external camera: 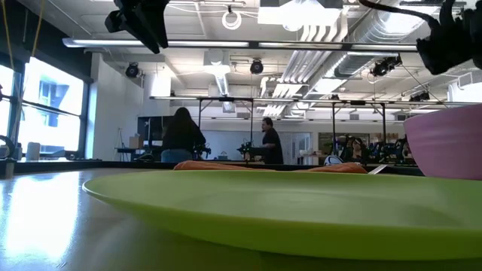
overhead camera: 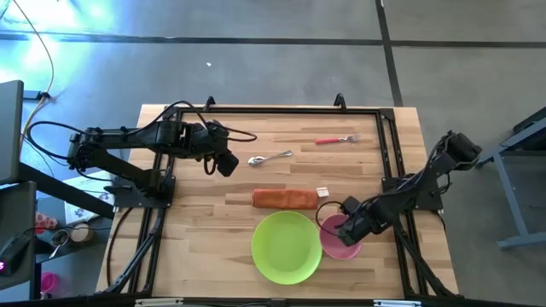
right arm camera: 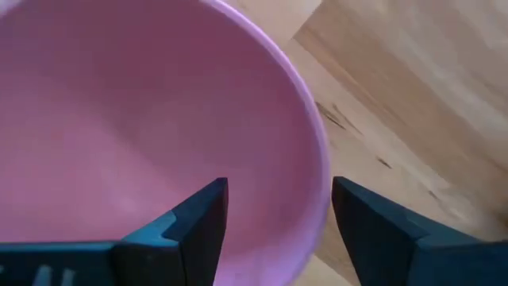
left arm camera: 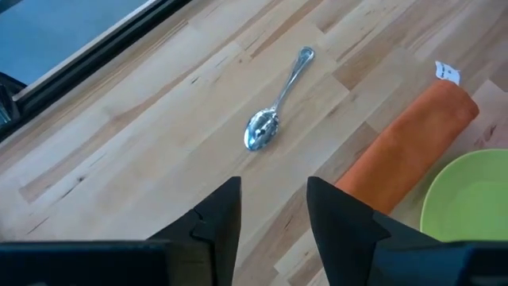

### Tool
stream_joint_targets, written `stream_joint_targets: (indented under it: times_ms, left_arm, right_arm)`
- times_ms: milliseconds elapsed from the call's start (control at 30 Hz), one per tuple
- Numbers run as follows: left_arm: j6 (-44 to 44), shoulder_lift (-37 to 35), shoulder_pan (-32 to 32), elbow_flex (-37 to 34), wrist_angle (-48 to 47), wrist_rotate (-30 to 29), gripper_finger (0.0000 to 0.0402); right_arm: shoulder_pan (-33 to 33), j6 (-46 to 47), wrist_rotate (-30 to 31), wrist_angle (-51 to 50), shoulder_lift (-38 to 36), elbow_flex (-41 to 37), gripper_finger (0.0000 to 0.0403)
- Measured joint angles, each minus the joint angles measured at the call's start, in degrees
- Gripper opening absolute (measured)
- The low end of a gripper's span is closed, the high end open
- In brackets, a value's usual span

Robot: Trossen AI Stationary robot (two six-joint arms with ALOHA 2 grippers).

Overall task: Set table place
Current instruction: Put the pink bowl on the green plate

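Observation:
The lime-green plate [overhead camera: 287, 247] lies at the near middle of the table [overhead camera: 205, 247], and the pink bowl [overhead camera: 343, 243] stands against its right side. My right gripper [overhead camera: 350, 228] is open over the bowl, one finger inside its rim and one outside [right arm camera: 274, 222], touching neither side as far as I can see. My left gripper [overhead camera: 225, 162] is open and hovers above the wood just left of the small silver spoon [overhead camera: 270, 158], which shows ahead of its fingers [left arm camera: 274, 111]. The red-handled fork [overhead camera: 337, 139] lies flat toward the far edge.
A rolled orange napkin [overhead camera: 284, 198] with a white tag lies between the spoon and the plate. A black metal frame [overhead camera: 388, 145] edges the table. There is bare wood at the near left. People stand far off in the room [external camera: 181, 135].

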Motion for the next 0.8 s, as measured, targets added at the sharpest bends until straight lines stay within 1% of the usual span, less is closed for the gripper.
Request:
stream_joint_targets:
  times_ms: [167,267,300,367,433,467,500,567,633,733,800]
  left_arm:
    - [-0.41,0.0,0.0,0.0,0.0,-0.01,0.0136]
    - [-0.66,0.0,0.0,0.0,0.02,-0.02,0.0136]
    - [-0.86,0.0,0.0,0.0,0.02,-0.02,0.0136]
    - [-1.52,0.0,0.0,0.0,0.03,-0.02,0.0136]
    - [-1.95,0.0,0.0,0.0,0.04,-0.02,0.0136]
    - [-1.94,0.0,0.0,0.0,0.02,-0.02,0.0136]
    - [-1.96,0.0,0.0,0.0,0.02,-0.02,0.0136]
    - [-1.96,0.0,0.0,0.0,0.04,-0.02,0.0136]
    - [-1.99,0.0,0.0,0.0,0.04,-0.02,0.0136]
    - [-2.01,0.0,0.0,-0.02,0.02,-0.04,0.0136]
    - [-2.01,0.0,0.0,-0.02,0.04,-0.04,0.0136]
  right_arm:
    - [-0.35,-1.73,0.02,2.92,-0.26,-3.64,0.0215]
    - [-1.03,-2.83,-0.15,2.99,-0.27,-5.26,0.0187]
    - [-1.29,-3.54,-0.65,3.12,-0.27,-5.58,0.0169]
    - [-2.07,-5.06,-1.29,3.41,-0.27,-6.07,0.012]
    - [-2.88,-6.87,-1.53,3.28,-0.27,-6.12,0.0055]
    - [-3.4,-7.94,-1.55,3.27,-0.45,-6.01,0.0028]
    - [-3.97,-8.99,-1.55,3.12,-0.71,-5.62,0.0015]
    - [-5.64,-10.42,-1.62,1.86,-1.77,-3.96,0.0015]
    - [-7.55,-12.9,-1.77,-2.84,-3.29,-0.91,0.0006]
    - [-10.68,-16.78,-0.06,-10.36,-5.93,6.48,0.0003]
    - [-12.72,-19.65,2.9,-14.39,-7.12,12.45,0.0002]
